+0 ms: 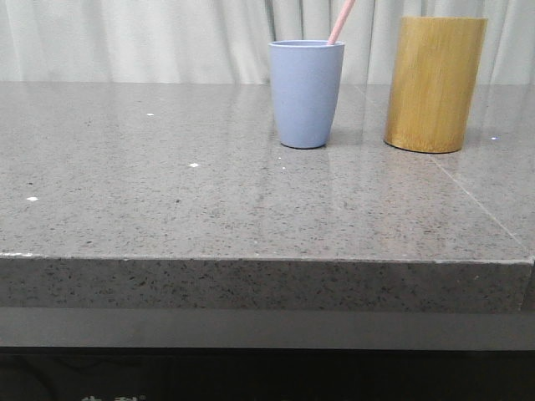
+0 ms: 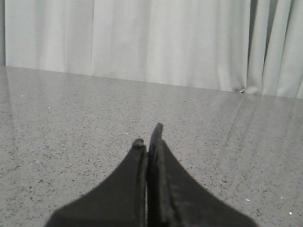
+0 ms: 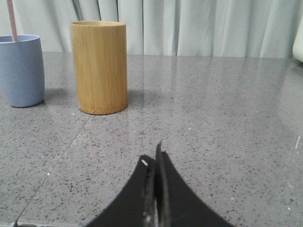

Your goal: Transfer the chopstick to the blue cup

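The light-blue cup (image 1: pixel 306 93) stands upright on the grey stone table, far centre. A pale-pink chopstick (image 1: pixel 340 21) leans out of it, only its top end showing. Both also show in the right wrist view: the cup (image 3: pixel 21 70) and the chopstick (image 3: pixel 11 20). My left gripper (image 2: pixel 147 137) is shut and empty over bare table, away from the cup. My right gripper (image 3: pixel 152 155) is shut and empty, low over the table, well short of the cup. Neither gripper shows in the front view.
A taller yellow-brown bamboo holder (image 1: pixel 434 83) stands right of the cup; it also shows in the right wrist view (image 3: pixel 99 66). White curtains hang behind the table. The table's front edge (image 1: pixel 267 261) runs across the near side.
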Tool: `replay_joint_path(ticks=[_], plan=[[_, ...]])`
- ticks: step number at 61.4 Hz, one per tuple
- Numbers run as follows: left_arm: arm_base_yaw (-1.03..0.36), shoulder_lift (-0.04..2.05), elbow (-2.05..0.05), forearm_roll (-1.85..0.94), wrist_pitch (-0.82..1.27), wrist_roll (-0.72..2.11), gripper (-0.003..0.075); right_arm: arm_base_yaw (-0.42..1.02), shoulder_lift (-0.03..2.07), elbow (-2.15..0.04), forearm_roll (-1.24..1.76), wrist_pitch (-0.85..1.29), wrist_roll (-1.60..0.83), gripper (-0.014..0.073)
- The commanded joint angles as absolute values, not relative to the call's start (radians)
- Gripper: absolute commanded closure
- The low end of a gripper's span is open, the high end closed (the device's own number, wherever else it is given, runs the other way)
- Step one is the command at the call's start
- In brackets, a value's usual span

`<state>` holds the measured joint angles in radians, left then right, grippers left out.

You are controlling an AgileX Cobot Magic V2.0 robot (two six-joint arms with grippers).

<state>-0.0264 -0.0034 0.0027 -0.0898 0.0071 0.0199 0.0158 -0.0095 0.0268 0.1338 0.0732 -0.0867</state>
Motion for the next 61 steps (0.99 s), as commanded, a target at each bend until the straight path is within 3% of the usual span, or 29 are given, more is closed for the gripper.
replay_joint_path(ticks=[1, 61], plan=[[-0.026, -0.027, 0.017, -0.097, -0.066, 0.013, 0.0739, 0.013, -0.031, 0.023, 0.139, -0.014, -0.092, 0.0662], [-0.026, -0.027, 0.017, -0.097, -0.066, 0.013, 0.0739, 0.009, -0.032, 0.023, 0.060, -0.100, 0.015, 0.0662]])
